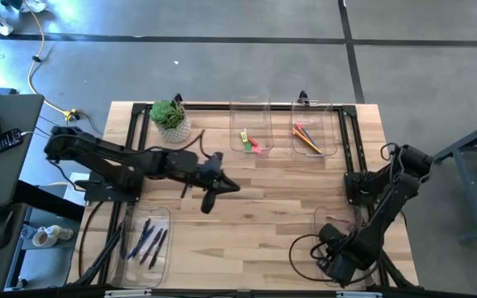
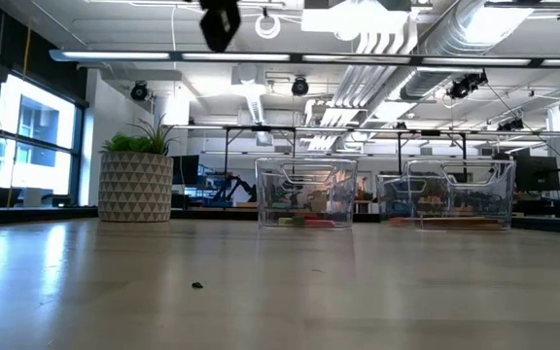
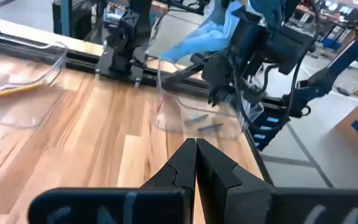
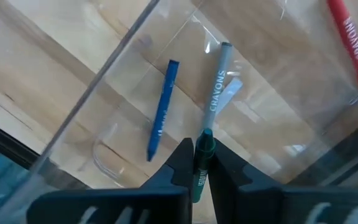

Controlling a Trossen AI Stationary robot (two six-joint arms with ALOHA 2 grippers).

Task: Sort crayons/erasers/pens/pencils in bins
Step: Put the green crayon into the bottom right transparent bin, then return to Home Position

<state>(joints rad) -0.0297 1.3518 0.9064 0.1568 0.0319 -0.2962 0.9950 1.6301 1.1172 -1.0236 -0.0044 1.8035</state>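
My right gripper point(image 4: 199, 158) points down over the near right bin point(image 1: 331, 217) and is shut on a green crayon point(image 4: 199, 180). In that bin lie a blue crayon point(image 4: 161, 112), a grey crayon point(image 4: 218, 81) and a red crayon point(image 4: 352, 37). My left gripper point(image 3: 196, 155) hovers shut and holds nothing over the table's middle point(image 1: 222, 184). Erasers point(image 1: 251, 142) lie in the far middle bin, pencils point(image 1: 306, 136) in the far right bin, dark pens point(image 1: 147, 240) in the near left bin. My right gripper pinches the green crayon between its two fingers point(image 4: 182, 163), coming from above and pointing down. The crayon runs roughly along the fingers. Its dark green tip point(image 4: 205, 138) sticks out below them, over the grey crayon's end. The held part shows between the fingers.
A potted plant point(image 1: 171, 118) stands at the table's far left. Black rails point(image 1: 222, 105) run along the far edge. Cables point(image 1: 305, 248) loop near my right arm at the near right. Bare wood point(image 1: 263, 215) lies between the bins.
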